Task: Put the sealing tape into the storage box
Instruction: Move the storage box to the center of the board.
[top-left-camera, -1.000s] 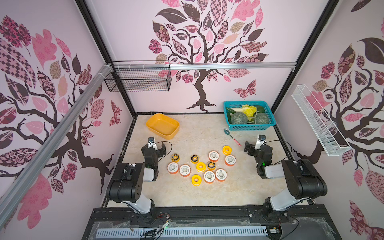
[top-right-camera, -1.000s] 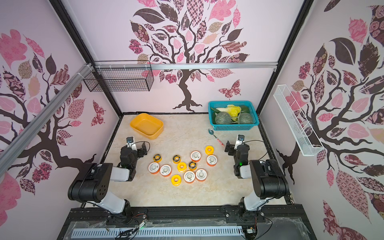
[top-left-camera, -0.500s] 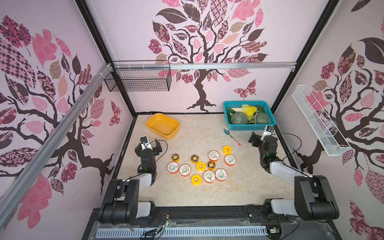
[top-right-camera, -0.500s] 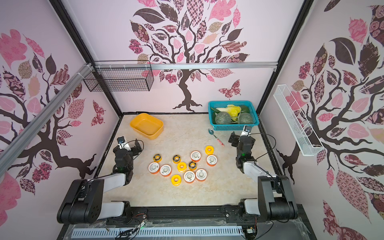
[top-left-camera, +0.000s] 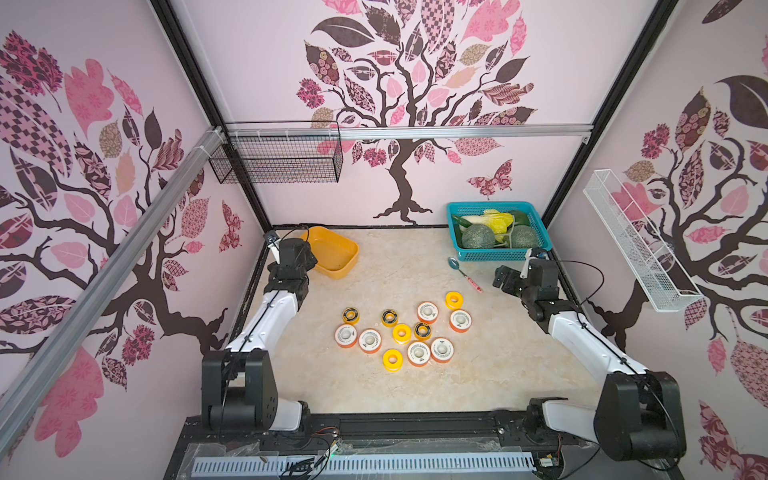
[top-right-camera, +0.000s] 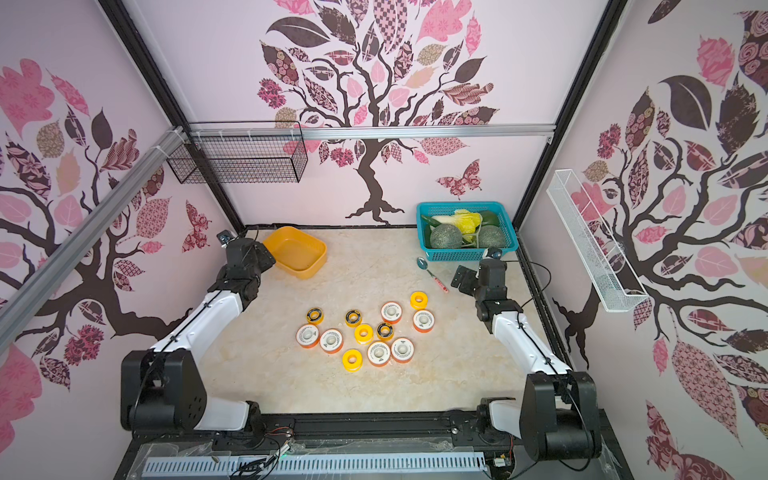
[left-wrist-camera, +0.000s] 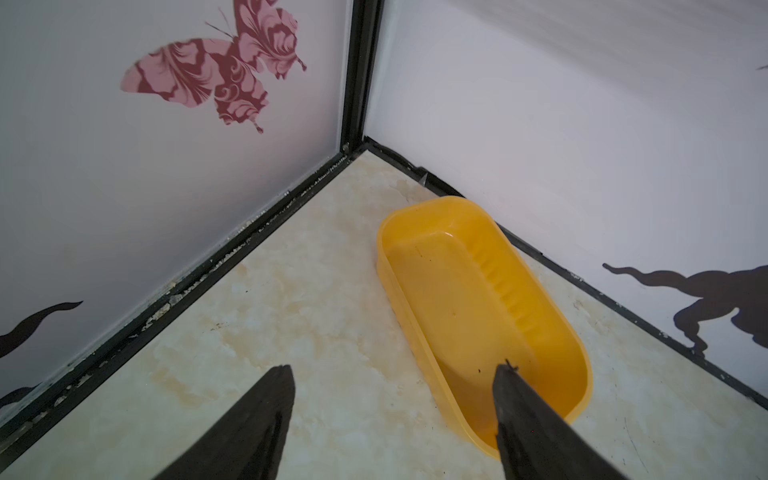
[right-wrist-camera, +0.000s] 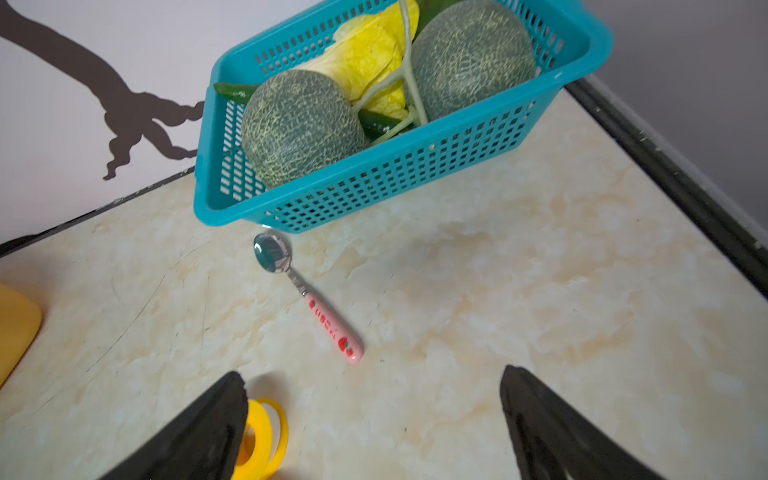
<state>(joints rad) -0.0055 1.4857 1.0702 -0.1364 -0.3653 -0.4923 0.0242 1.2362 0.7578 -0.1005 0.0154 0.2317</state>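
1. Tape (top-left-camera: 401, 333): all twelve spools lie flat in a loose bunch on the table (top-left-camera: 415, 390), between the two arms and back toward the bases from both grippers. Six are white with orange rims, three are plain yellow, and three are smaller yellow ones with black rings.
2. The closest one to any hand is a yellow spool (right-wrist-camera: 266, 432). In the right wrist view it's just beside one finger of the right gripper (right-wrist-camera: 374, 370) and half hidden behind it. Can't tell if they touch.
3. The right gripper is spread wide, with only bare table between the fingers.
4. The box (left-wrist-camera: 457, 299) is right at the left gripper (left-wrist-camera: 393, 366), well apart from the tape. That gripper is spread fairly wide too and holds nothing. One finger shows over the inside of the box and the other over the table outside, so the long wall runs between them. Can't tell if either finger touches the plastic.
5. Ahead of the right gripper there's a spoon (right-wrist-camera: 307, 295) lying flat, pink handle pointing back at the gripper.
6. Past the spoon is the basket (right-wrist-camera: 395, 178), with two melons (right-wrist-camera: 299, 124) and some greens in it.
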